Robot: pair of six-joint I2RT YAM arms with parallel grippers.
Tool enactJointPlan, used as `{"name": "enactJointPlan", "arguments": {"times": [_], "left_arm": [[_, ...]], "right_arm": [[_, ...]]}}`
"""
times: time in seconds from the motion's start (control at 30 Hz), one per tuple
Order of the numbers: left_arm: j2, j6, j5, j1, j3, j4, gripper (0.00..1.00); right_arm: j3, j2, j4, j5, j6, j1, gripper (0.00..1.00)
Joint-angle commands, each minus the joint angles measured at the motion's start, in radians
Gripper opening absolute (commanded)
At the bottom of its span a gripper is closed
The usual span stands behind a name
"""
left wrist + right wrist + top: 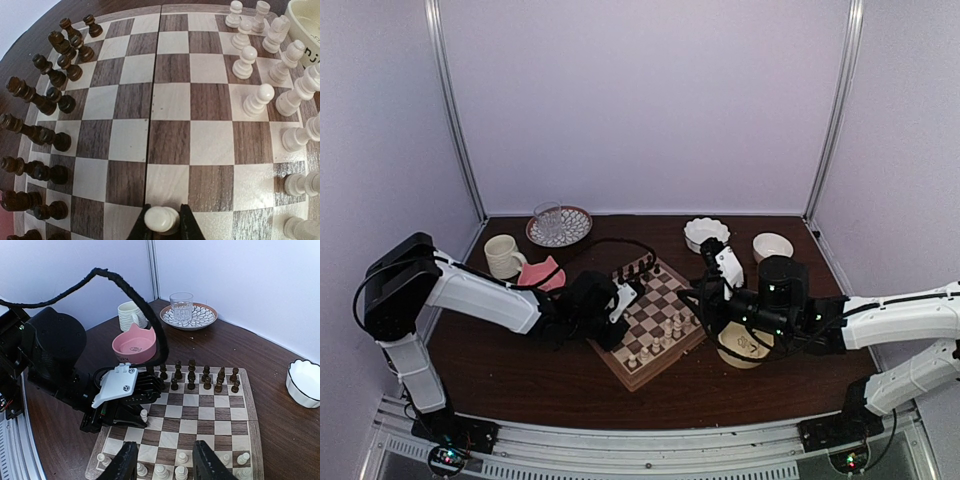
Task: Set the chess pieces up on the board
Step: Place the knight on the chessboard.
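Note:
The board [658, 300] lies tilted at the table's middle. Dark figures [635, 270] line its far edge and cream-white chess pieces [665, 335] its near side. My left gripper [161, 220] is shut on one cream piece [160, 219], held low over a light square near the board's left edge; the right wrist view shows that piece [144, 416] upright between the black fingers. Other cream pieces [257, 100] stand along the right of the left wrist view, with dark ones [50, 100] on its left. My right gripper [167, 462] hangs open above the cream rows [182, 457], holding nothing.
A pink bowl [542, 272] and a cream mug [503, 255] sit left of the board. A glass on a patterned plate [558, 225] stands behind. Two white bowls [705, 232] [772, 246] sit back right, and another bowl [745, 345] lies under the right arm.

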Motion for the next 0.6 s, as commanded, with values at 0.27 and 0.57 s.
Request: {"name": "enactJointPlan", "arguments": {"times": [0.27, 0.57], "left_arm": [[0.016, -0.012, 0.037, -0.001, 0.053, -0.035, 0.22], [0.006, -0.012, 0.043, 0.0, 0.053, -0.042, 0.31]], "right_arm": [[-0.007, -0.024, 0.013, 0.012, -0.005, 0.0, 0.4], [-0.008, -0.027, 0.011, 0.006, -0.005, -0.001, 0.4]]}}
